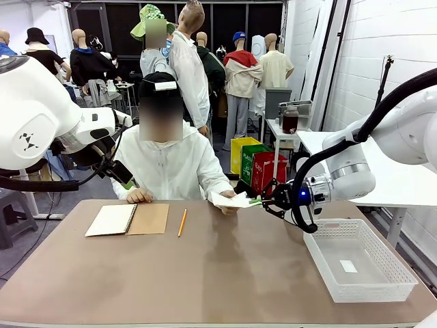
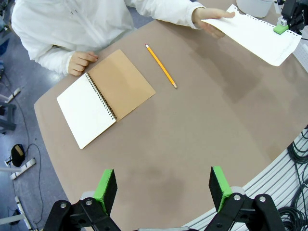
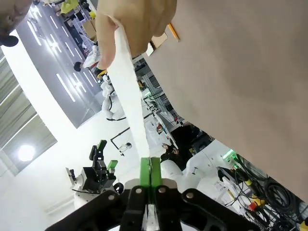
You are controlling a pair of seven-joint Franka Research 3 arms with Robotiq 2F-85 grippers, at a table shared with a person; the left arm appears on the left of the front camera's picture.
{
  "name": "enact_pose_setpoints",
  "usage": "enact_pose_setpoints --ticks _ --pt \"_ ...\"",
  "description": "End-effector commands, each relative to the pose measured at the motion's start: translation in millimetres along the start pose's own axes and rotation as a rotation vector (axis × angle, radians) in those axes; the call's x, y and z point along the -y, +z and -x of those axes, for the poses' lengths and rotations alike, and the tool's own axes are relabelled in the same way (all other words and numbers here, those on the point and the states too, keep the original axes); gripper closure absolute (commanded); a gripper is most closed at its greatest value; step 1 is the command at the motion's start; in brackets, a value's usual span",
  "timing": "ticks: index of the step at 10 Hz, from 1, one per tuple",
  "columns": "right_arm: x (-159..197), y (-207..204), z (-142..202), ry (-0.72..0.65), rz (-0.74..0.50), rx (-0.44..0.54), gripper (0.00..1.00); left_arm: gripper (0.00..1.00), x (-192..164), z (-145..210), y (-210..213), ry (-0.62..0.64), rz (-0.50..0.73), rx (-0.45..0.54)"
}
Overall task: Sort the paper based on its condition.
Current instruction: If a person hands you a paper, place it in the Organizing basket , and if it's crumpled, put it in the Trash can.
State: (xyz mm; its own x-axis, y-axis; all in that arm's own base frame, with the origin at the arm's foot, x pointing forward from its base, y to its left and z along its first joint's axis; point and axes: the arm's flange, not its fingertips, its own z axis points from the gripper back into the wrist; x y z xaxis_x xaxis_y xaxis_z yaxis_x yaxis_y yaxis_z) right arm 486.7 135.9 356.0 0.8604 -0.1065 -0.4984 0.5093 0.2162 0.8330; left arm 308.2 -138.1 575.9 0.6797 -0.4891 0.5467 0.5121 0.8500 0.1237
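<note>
Left hand (image 2: 162, 190), seen from its own wrist: the two green-padded fingers (image 2: 106, 188) stand wide apart above the brown table (image 2: 192, 139), holding and touching nothing. Well ahead of this hand lies an open spiral-bound notebook (image 2: 103, 98), with a blank page and the kraft cover facing up. The person's fist (image 2: 79, 62) rests just beyond it. A yellow pencil (image 2: 161, 72) lies beside the notebook, on the side toward the right hand.

Right hand (image 1: 258, 201), on an arm reaching in roughly level from the right toward the table's far edge: its pads (image 3: 145, 171) are pressed together on one edge of the paper (image 1: 231, 199). The sheet is in the air, clear of the table. Its opposite end is pinched in the person's other hand (image 1: 229, 208), so it spans the gap between the two. From the right wrist the sheet appears edge-on, running straight out from the closed pads to the person's fingers (image 3: 134, 29).

Below the right hand and nearer the camera, a white mesh basket (image 1: 321, 266) sits on the table with a small white label (image 1: 348, 266) on its floor. Behind are a white brick wall, a white side table carrying a dark jar, and yellow, green and red boxes on the floor.
</note>
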Motion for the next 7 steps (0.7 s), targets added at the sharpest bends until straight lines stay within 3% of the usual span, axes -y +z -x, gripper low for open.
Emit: enact_pose_setpoints --ticks 1,3,5,7 --pt "-12 -1 -6 0.031 0.035 0.057 1.0 0.0 -1 1 0 0.0 0.001 0.0" --pt "-40 30 4 0.234 0.085 0.094 1.0 0.0 -1 1 0 0.0 0.001 0.0" --pt "-71 78 34 0.467 0.252 0.151 1.0 0.0 -1 1 0 0.0 0.001 0.0" --pt "-76 119 61 0.642 0.413 0.174 1.0 0.0 -1 1 0 0.0 0.001 0.0"
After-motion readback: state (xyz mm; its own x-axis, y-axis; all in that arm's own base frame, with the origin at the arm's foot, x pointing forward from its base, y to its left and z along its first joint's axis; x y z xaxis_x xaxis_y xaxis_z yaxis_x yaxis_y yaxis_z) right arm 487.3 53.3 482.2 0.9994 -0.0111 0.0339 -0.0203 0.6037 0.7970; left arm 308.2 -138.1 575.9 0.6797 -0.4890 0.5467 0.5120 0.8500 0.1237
